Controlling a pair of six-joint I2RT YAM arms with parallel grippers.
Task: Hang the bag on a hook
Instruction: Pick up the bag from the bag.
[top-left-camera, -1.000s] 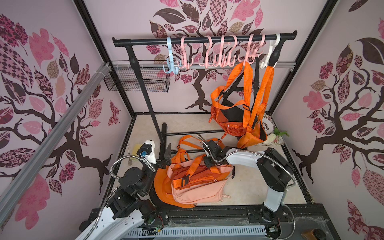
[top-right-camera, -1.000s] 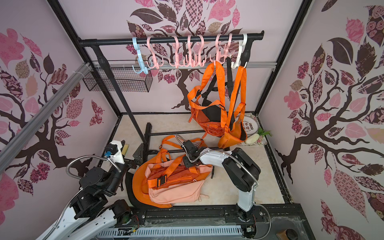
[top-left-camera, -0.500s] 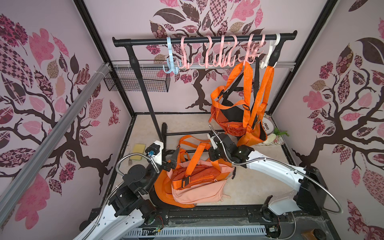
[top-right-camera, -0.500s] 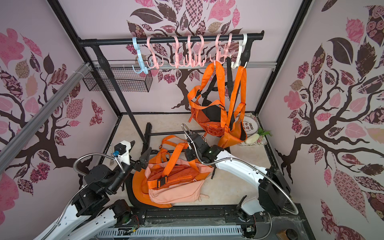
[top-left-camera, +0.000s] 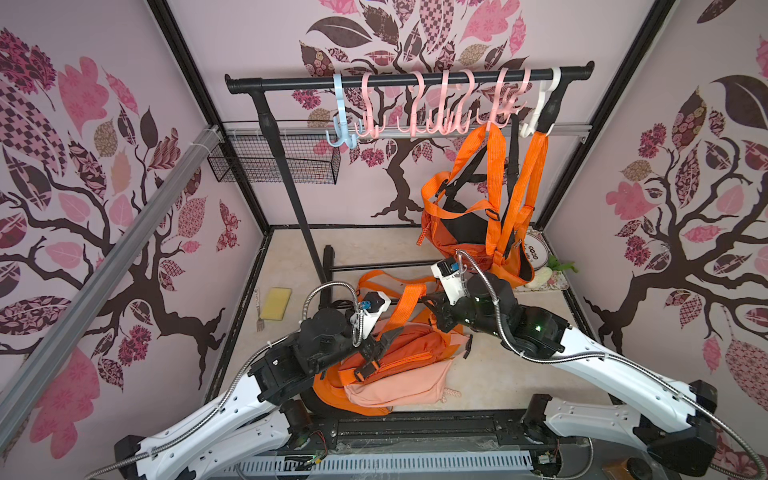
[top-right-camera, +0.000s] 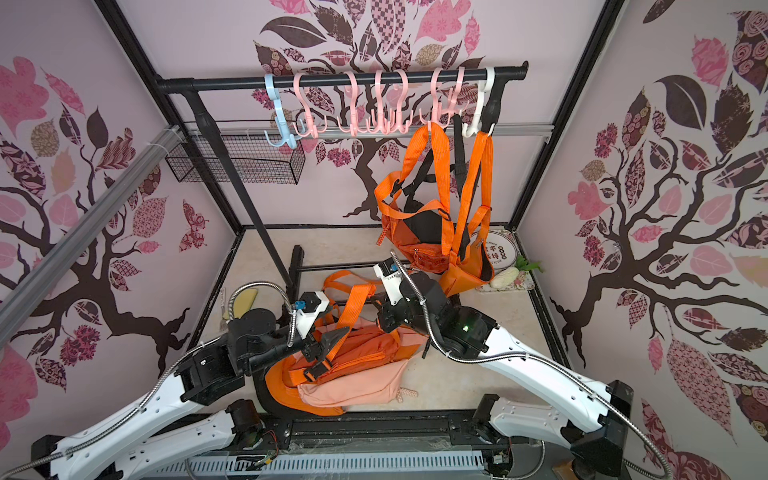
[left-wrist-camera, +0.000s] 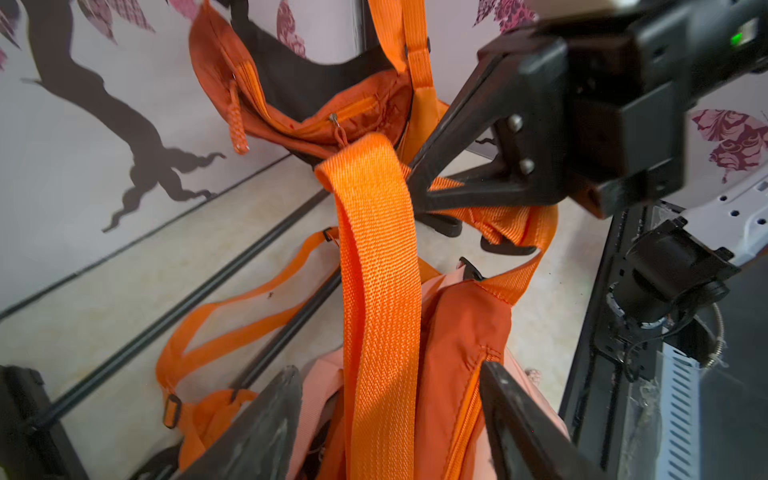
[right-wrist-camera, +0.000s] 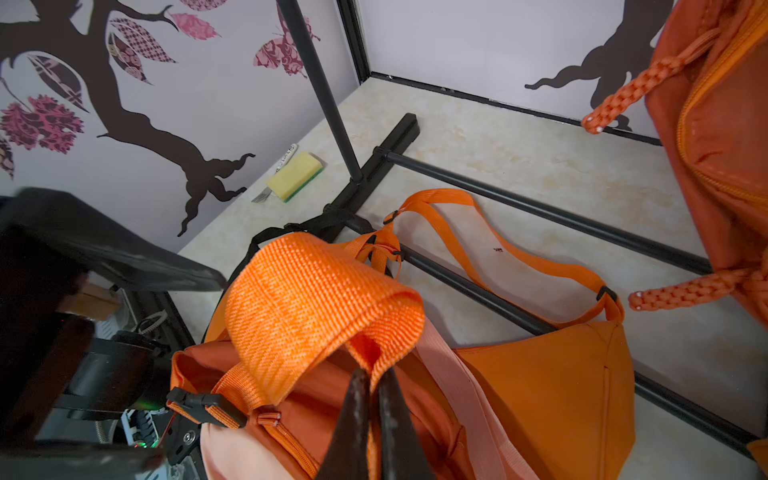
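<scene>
The bag (top-left-camera: 399, 365), an orange and peach backpack, lies on the floor in front of the rack. My right gripper (top-left-camera: 428, 299) is shut on a fold of its wide orange strap (top-left-camera: 409, 301) and holds it up off the bag; the wrist view shows the pinched strap (right-wrist-camera: 307, 299) at the gripper (right-wrist-camera: 374, 374). My left gripper (top-left-camera: 386, 336) stands open with the raised strap (left-wrist-camera: 378, 270) running between its fingers (left-wrist-camera: 270, 415), touching neither. A row of blue, pink and white hooks (top-left-camera: 415, 108) hangs on the black rail high at the back.
Two orange bags (top-left-camera: 478, 216) hang from the right-hand hooks. The rack's base bars (top-left-camera: 374, 266) cross the floor behind the bag. A wire basket (top-left-camera: 274, 162) is fixed at the back left. A yellow sponge (top-left-camera: 276, 303) and a fork lie by the left wall.
The left gripper has moved right to the raised strap and its jaws have narrowed. The right gripper has shut on the strap and its arm has swung out to the right.
</scene>
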